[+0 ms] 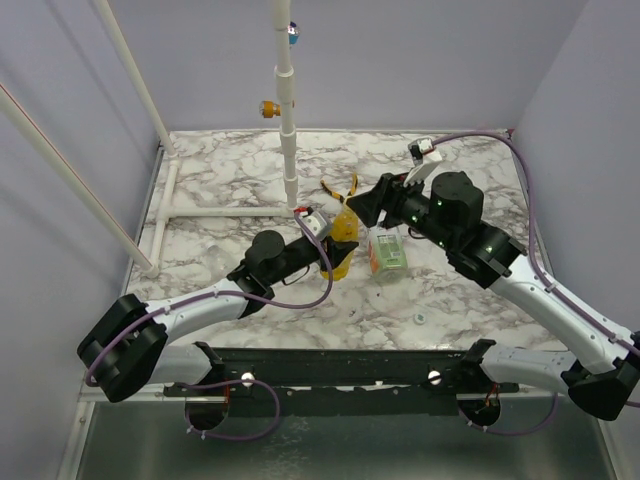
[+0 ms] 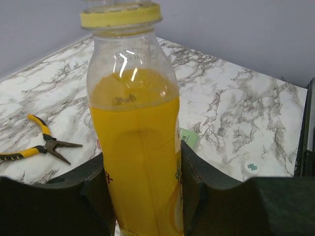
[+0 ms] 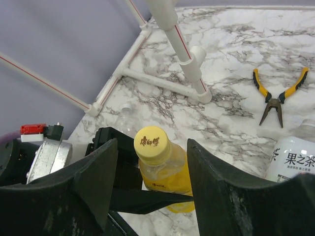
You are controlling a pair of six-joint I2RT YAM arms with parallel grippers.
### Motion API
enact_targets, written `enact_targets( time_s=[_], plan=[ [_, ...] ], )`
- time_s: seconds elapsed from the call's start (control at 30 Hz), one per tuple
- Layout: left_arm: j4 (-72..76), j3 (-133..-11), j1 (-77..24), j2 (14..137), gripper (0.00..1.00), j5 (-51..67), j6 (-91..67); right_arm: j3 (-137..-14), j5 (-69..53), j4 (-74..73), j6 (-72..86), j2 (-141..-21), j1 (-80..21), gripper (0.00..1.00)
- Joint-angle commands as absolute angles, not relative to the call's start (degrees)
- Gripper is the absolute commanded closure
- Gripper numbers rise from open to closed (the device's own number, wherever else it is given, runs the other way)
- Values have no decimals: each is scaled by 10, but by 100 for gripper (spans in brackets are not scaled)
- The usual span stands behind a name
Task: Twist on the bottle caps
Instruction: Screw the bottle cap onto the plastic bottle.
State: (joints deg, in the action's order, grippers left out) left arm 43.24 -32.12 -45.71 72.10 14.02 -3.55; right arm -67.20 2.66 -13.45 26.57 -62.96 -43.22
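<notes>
The yellow bottle [image 2: 140, 147] stands upright, and my left gripper [image 2: 142, 164] is shut on its body, a finger pressed to each side. A yellow cap [image 3: 150, 141] sits on its neck. My right gripper [image 3: 153, 152] hangs over that cap, open, with one finger on each side and a gap to both. From above, the right gripper [image 1: 362, 208] is just over the yellow bottle [image 1: 343, 240] held by the left gripper [image 1: 335, 252]. The clear bottle with the green-and-white label [image 1: 388, 250] lies just right of it. A whitish cap [image 1: 420, 318] lies loose on the table nearer the arm bases.
Yellow-handled pliers [image 1: 340, 188] lie behind the bottles. A white pipe frame [image 1: 290, 120] rises at the back centre, with bars running along the left side. Purple walls close in the marble table [image 1: 230, 170] at the back, left and right.
</notes>
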Motion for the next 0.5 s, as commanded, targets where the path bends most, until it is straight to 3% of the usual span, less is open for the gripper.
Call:
enact_targets(
  time_s=[0.0,0.47],
  plan=[
    [452,-319,-454,707,100,160,-43,-664,52,-117,270,-637,-439,38],
    [452,-315,-452,702,100,163,-45,-664,68,-109,270,-656,-462,40]
  ],
)
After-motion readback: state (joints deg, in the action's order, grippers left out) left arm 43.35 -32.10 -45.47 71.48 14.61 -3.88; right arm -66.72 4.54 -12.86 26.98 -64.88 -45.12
